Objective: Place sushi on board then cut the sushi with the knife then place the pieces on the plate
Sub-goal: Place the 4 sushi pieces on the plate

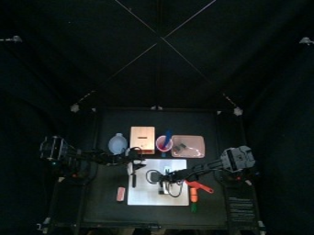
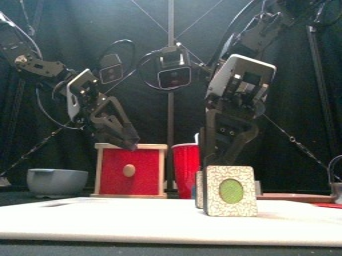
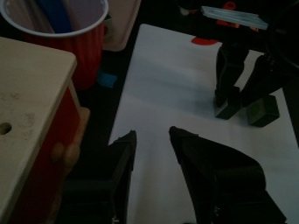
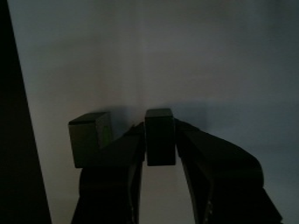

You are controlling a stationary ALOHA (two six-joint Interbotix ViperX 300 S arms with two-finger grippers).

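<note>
Currently right fingers [image 4: 208,179] straddle sushi piece [image 4: 160,140] on board [image 4: 216,70], second piece [image 4: 90,140] just beside; left fingers [image 3: 216,171] open. Likely transfer step: you lift clear, carry to plate [image 1: 192,145].

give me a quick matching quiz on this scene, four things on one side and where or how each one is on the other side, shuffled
Things
1. sushi piece
2. blue toy knife
3. blue-grey bowl
4. left gripper

States
A. standing in the red cup
B. jaws open, holding nothing
C. between the right gripper's open fingers on the white cutting board
D. beside the wooden box, on the side away from the cup

Pairs: 1-C, 2-A, 3-D, 4-B
</note>
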